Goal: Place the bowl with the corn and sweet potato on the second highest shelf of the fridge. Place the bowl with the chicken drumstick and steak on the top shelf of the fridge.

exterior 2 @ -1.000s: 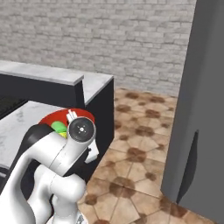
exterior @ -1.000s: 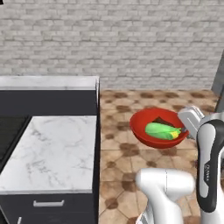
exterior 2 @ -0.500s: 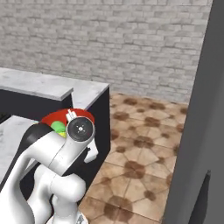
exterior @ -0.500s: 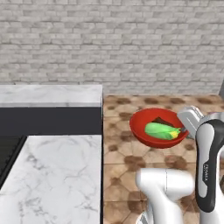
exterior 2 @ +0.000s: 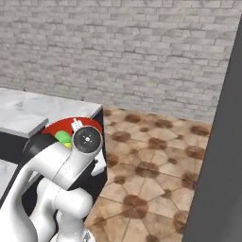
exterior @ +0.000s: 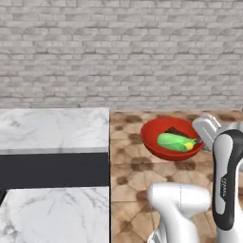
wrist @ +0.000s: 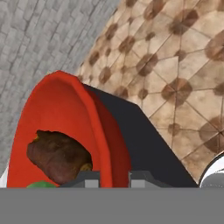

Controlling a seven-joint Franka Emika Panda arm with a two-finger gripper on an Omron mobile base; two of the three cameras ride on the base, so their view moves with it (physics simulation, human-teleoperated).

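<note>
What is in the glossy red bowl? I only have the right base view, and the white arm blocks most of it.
Observer: A green-husked corn cob with a yellow tip lies in the round glossy red bowl.
Operator: Anything else inside?
Observer: A dark brown chunk, seen in the hand view.
Operator: Is the bowl held?
Observer: Yes, the two-finger gripper is shut on its rim, above the brown tiled floor.

A white marble worktop (exterior: 52,128) runs along the left, stepped above a second marble slab (exterior: 52,216) across a black band. Beside its right edge lies brown tiled floor (exterior: 130,173).
</note>
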